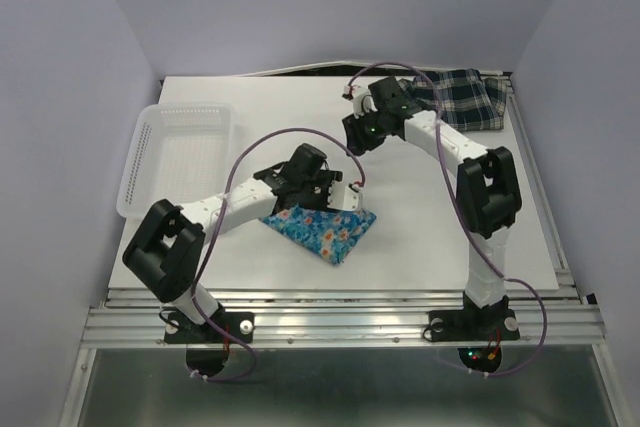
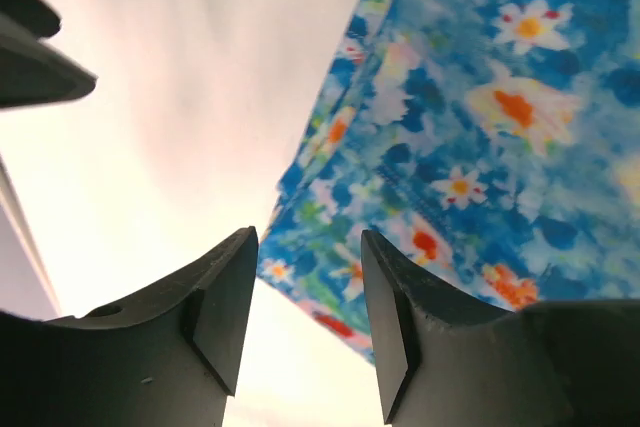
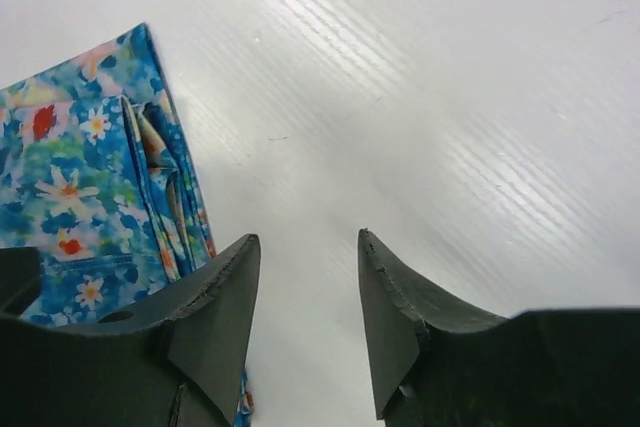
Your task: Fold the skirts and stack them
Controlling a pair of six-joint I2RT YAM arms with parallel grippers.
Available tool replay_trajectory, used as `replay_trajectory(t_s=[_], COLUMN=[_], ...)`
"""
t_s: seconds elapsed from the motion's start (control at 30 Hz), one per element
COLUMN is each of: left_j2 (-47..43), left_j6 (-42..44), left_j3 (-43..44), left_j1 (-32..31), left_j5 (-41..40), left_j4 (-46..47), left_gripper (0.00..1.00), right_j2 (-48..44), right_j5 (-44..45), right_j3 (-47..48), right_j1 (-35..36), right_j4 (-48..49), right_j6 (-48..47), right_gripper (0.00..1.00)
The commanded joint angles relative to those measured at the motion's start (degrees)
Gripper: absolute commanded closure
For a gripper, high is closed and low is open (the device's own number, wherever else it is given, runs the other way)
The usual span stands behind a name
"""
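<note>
The blue floral skirt [image 1: 325,228] lies folded on the table near the front middle; it also shows in the left wrist view [image 2: 470,137] and the right wrist view [image 3: 85,177]. The plaid skirt [image 1: 462,97] lies bunched at the far right corner. My left gripper [image 1: 322,195] hovers over the far edge of the floral skirt, open and empty [image 2: 308,247]. My right gripper [image 1: 358,132] is above bare table at the far middle, open and empty [image 3: 305,247].
A white lattice basket [image 1: 183,152] stands at the left side of the white table [image 1: 400,217]. Grey walls close in on both sides. A metal rail runs along the table's front edge.
</note>
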Motion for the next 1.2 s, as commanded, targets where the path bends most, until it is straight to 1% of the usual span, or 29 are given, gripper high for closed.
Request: replay_trajectory(t_s=[0.0,0.07,0.1,0.13,0.17,0.2,0.23,0.27,0.3,0.33,0.37,0.4,0.43,0.47,0.5,0.53,0.57,0.6,0.7,0.73,0.83,1.03,1.17], left_j2=[-6.1,-7.33,-7.59,-7.77,-7.86,-7.69,-7.51,-6.99,-6.55,-5.93,-4.71,-4.26,-4.17,-4.95,-5.74,-6.62,-7.76,-8.12,-7.95,-7.86,-6.72,-6.37,-6.28], left_j6=[-2.03,-4.05,-5.02,-6.25,-9.48,-11.34,-13.18,-17.9,-20.3,-22.67,-25.13,-29.77,-32.16,-34.36,-38.91,-41.13,-43.15,-46.83,-50.19,-52.99,-58.09,-61.1,-61.8], left_j3=[5.54,8.16,9.05,9.84,10.55,11.51,11.87,12.05,12.22,12.4,12.83,12.66,12.05,9.87,8.37,6.88,4.43,3.44,2.03,1.68,0.71,-0.96,-1.49], left_j1=[1.17,1.87,3.09,3.89,4.77,5.73,8.18,9.68,11.18,13.63,14.61,15.32,15.76,16.02,16.03,15.94,15.94,15.94,15.94,15.85,15.85,15.85,15.85], left_j5=[-1.36,0.21,1.35,2.32,3.55,6.35,8.2,10.22,14.85,16.99,19.27,23.3,24.73,25.88,26.84,27.2,27.03,25.9,23.18,22.03,18.07,15.96,15.34], left_j4=[-2.18,-6.04,-7.62,-10.86,-12.37,-13.6,-15.88,-16.33,-16.69,-17.82,-18.18,-18.36,-17.14,-15.65,-13.89,-9.87,-7.92,-4.85,-2.72,-1.32,0.53,3.34,4.14], left_gripper=[0.42,0.42,0.42,0.42,0.43,0.42,0.43,0.43,0.44,0.45,0.47,0.49,0.49,0.49,0.46,0.44,0.42,0.41,0.41,0.41,0.41,0.4,0.38], right_j2=[-5.44,-7.2,-9.82,-11.41,-12.99,-14.58,-17.64,-18.89,-20.12,-22.13,-23.11,-23.99,-24.78,-26.44,-27.5,-29.25,-30.05,-30.67,-30.77,-30.24,-27.0,-20.84,-17.06], right_j5=[1.2,-0.64,-2.05,-5.1,-7.4,-9.77,-14.23,-16.02,-17.43,-19.27,-20.42,-21.3,-22.79,-23.06,-22.89,-21.15,-20.35,-18.51,-18.06,-17.88,-17.7,-19.1,-18.67], right_j3=[3.1,2.84,2.23,0.13,-1.37,-2.95,-4.79,-8.81,-10.85,-15.05,-17.35,-19.64,-21.93,-24.3,-29.11,-31.33,-33.35,-36.85,-39.78,-40.66,-40.85,-38.83,-37.59], right_j1=[-2.66,-3.98,-4.6,-4.6,-4.6,-4.6,-4.6,-4.08,-4.08,-3.2,-2.59,-2.58,-2.06,-2.05,-2.05,-2.05,-2.05,-2.05,-2.05,-2.05,-2.05,-2.05,-2.05], right_j4=[-1.12,-2.62,-3.06,-3.93,-4.46,-4.64,-4.3,-4.03,-3.85,-3.07,-2.45,-1.66,0.09,1.49,3.16,6.83,8.52,11.5,13.72,14.68,15.04,15.48,14.78], right_j6=[0.59,0.41,0.15,-0.55,-0.29,0.4,2.5,3.3,4.36,7.24,9.79,13.47,15.33,17.18,19.29,23.4,25.44,28.59,31.08,32.3,33.72,34.95,35.04], right_gripper=[0.5,0.5,0.5,0.5,0.5,0.5,0.5,0.5,0.51,0.53,0.55,0.56,0.56,0.55,0.52,0.49,0.5,0.5,0.5,0.51,0.5,0.5,0.47])
